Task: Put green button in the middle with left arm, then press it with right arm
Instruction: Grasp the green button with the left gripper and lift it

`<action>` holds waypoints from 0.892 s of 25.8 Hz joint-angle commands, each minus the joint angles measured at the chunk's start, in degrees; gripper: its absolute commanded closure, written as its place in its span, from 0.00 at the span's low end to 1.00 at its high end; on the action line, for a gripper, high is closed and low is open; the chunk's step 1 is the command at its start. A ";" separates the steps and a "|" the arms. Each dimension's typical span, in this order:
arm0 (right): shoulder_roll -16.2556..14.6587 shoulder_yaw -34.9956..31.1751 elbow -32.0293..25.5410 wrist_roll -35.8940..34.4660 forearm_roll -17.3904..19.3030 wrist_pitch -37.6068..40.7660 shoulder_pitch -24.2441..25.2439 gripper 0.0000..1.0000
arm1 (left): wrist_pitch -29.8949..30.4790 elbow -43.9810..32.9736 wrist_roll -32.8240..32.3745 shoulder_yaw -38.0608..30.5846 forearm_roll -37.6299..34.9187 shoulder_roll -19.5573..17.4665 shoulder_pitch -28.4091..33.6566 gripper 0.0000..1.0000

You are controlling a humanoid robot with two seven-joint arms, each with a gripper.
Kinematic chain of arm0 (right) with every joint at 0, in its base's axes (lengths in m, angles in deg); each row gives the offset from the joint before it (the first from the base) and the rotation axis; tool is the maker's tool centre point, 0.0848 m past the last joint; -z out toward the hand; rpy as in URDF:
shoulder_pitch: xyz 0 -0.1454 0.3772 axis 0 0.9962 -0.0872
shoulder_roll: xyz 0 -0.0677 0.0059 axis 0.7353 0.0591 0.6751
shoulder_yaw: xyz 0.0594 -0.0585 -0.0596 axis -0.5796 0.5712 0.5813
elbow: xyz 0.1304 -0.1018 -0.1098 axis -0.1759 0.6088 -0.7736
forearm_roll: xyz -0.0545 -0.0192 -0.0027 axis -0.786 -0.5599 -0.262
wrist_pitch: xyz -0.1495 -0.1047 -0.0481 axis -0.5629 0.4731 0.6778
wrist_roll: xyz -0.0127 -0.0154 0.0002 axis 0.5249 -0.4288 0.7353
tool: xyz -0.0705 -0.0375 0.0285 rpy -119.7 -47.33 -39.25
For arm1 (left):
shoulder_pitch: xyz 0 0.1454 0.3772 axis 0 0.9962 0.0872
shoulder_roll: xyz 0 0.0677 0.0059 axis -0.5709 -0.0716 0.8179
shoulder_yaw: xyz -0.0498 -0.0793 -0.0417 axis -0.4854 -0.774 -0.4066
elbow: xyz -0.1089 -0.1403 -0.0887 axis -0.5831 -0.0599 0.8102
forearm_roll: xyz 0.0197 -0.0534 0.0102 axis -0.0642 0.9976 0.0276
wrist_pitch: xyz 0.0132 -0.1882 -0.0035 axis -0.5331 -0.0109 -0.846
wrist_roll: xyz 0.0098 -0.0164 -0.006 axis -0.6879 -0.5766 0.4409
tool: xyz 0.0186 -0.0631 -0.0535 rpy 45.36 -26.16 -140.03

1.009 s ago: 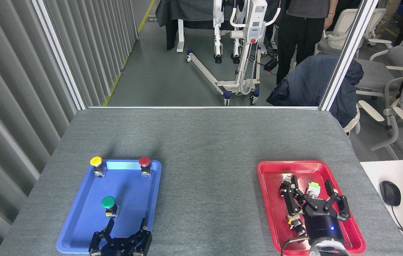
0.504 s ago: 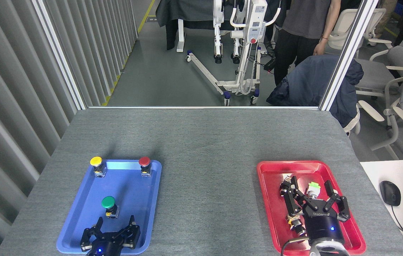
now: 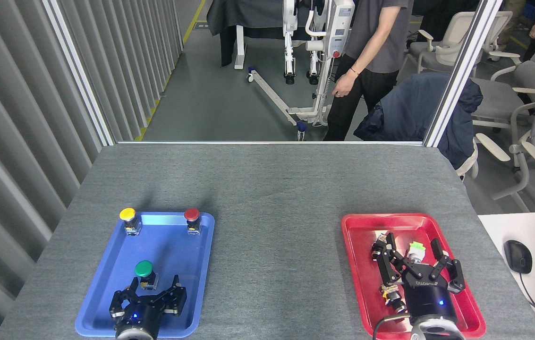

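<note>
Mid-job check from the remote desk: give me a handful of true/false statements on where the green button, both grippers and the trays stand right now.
1. The green button sits in the blue tray. True.
2. The left gripper is shut on the green button. False: its fingers are spread, just short of the button's base on the near side, nothing held.
3. The right gripper hangs open above the red tray. True.
4. The green button already stands on the middle of the table. False: that grey stretch between the trays is bare.
5. The yellow button and red button stand at the blue tray's far end. True.
</note>
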 commanded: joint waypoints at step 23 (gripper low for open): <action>-0.18 0.01 0.00 -0.54 0.00 1.48 0.16 0.00 | 6.94 -2.44 -0.16 12.65 -0.30 0.35 -10.21 0.90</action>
